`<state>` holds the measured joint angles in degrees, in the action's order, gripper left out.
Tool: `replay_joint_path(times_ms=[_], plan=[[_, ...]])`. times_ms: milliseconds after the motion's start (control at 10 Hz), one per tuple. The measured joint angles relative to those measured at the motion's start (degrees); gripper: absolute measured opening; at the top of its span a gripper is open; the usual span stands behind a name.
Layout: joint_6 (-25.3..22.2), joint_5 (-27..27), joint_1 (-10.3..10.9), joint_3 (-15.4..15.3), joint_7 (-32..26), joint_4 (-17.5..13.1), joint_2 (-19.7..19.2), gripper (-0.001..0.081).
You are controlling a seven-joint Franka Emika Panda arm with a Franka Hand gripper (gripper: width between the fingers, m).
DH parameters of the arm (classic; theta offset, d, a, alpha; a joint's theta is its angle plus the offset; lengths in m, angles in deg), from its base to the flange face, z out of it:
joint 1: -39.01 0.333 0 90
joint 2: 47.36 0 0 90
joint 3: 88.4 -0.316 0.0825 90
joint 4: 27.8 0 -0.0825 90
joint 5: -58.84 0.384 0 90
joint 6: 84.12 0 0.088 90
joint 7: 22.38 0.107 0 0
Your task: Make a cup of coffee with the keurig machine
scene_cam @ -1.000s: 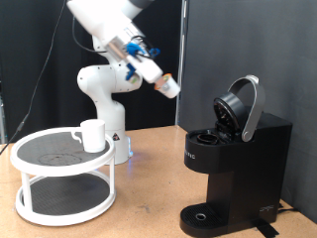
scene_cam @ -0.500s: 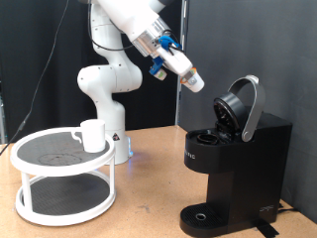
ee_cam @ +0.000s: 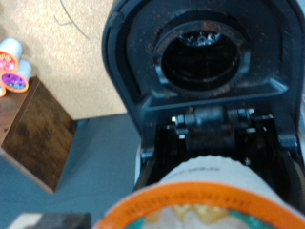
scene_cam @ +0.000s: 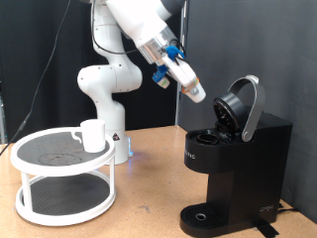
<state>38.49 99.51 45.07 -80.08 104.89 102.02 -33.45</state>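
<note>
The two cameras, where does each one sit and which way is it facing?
Exterior view: off the arm, slightly above the table, facing the whole arm, with the gripper raised beside the keurig machine and its open lid; the cup stands on the white stand at the exterior view's left.
Wrist view: on the hand, looking along the fingers into the open lid; a pod fills the foreground, no fingers clearly show.
Shared: the keurig machine and its open lid.

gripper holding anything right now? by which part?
Yes: the gripper holds a small white pod above the keurig machine, whose lid is open. Where the fingers grip the pod cannot be told.
</note>
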Motion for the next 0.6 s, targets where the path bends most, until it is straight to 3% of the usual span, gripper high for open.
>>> replay_joint_path(times_ms=[600], plan=[[9.6,-0.4,0.2,-5.1,0.4,4.0,-3.5,0.0355]])
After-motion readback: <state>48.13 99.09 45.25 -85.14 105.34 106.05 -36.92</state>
